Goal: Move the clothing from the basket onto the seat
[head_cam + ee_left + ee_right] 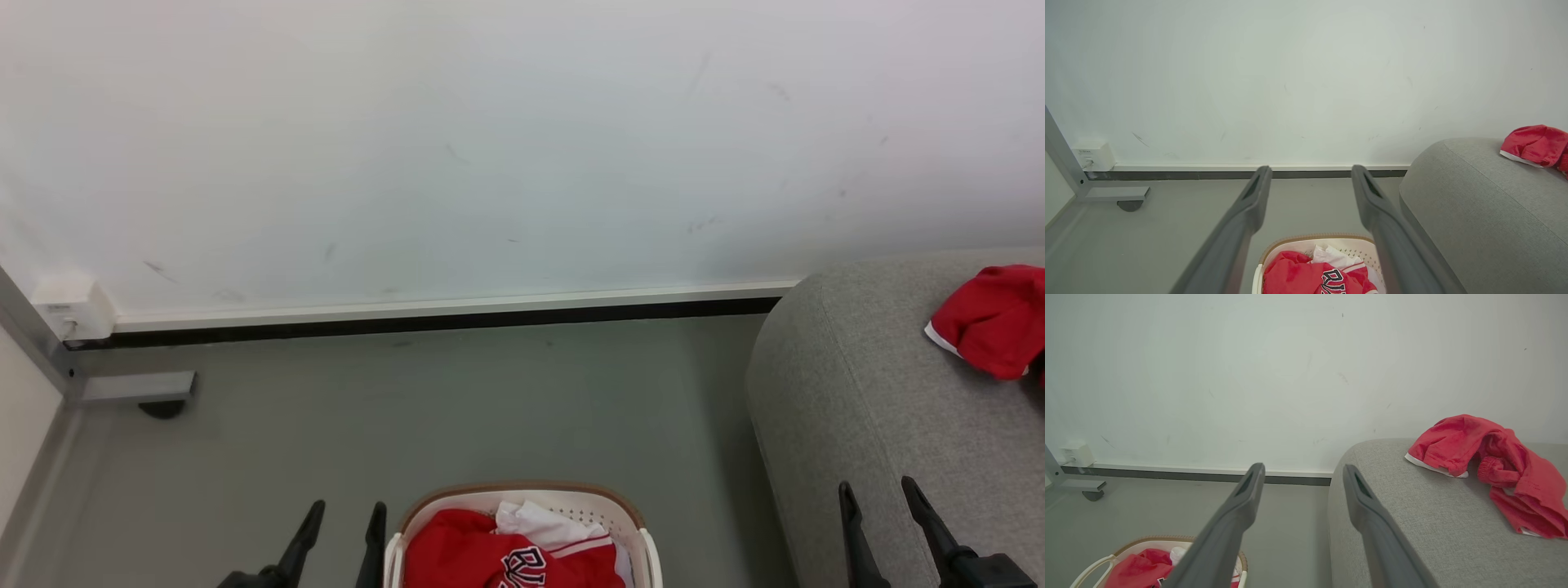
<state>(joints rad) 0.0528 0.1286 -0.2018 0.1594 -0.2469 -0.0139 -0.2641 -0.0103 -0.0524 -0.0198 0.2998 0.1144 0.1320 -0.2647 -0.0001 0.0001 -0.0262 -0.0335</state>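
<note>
The cream basket (604, 503) with its brown rim stands on the floor at the bottom centre, also in the left wrist view (1355, 244) and the right wrist view (1126, 548). Inside lie a red garment with dark lettering (490, 557) and white fabric (539, 523). A second red garment (1490, 457) is spread on the grey seat (865, 392), its edge visible at the right (992, 320). My left gripper (341, 518) is open just left of the basket. My right gripper (878, 500) is open above the seat's front. Nothing is between either pair of fingers.
A white wall with a skirting strip (441, 310) closes the far side. A metal frame foot with a caster (155, 392) and a white wall box (73, 310) sit at the far left. Grey floor (457, 408) lies between basket and wall.
</note>
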